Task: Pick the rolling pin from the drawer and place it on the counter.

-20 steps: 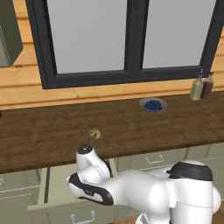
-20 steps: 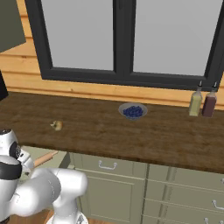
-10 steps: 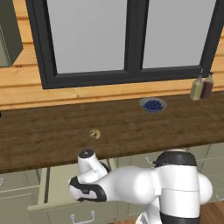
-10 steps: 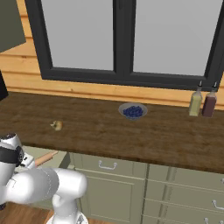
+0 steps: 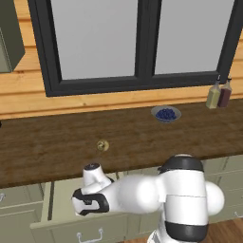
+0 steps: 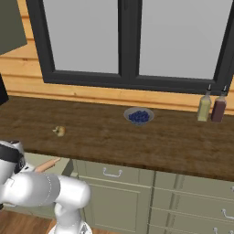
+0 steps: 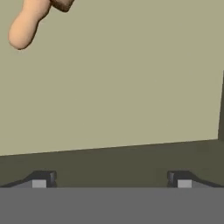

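With the drawer [image 5: 61,199] pulled out under the counter [image 5: 57,152], the arm hangs low over it and the gripper [image 7: 111,178] looks straight down onto the flat sage-green floor, fingertips [image 7: 41,179] spread wide and holding nothing. The rolling pin [image 7: 27,24] lies on that floor up in the far corner of the hand view, only one rounded tan end showing, well off the line between the fingers; in the right base view its handle [image 6: 47,164] pokes out just below the counter edge. So the job here, as I read it, is alignment: slide the hand across until the thick barrel sits midway between the jaws, turn the wrist so the fingers straddle it crosswise, then descend. Grabbing the thin handle risks the pin pivoting or rolling away, and the drawer wall is close.
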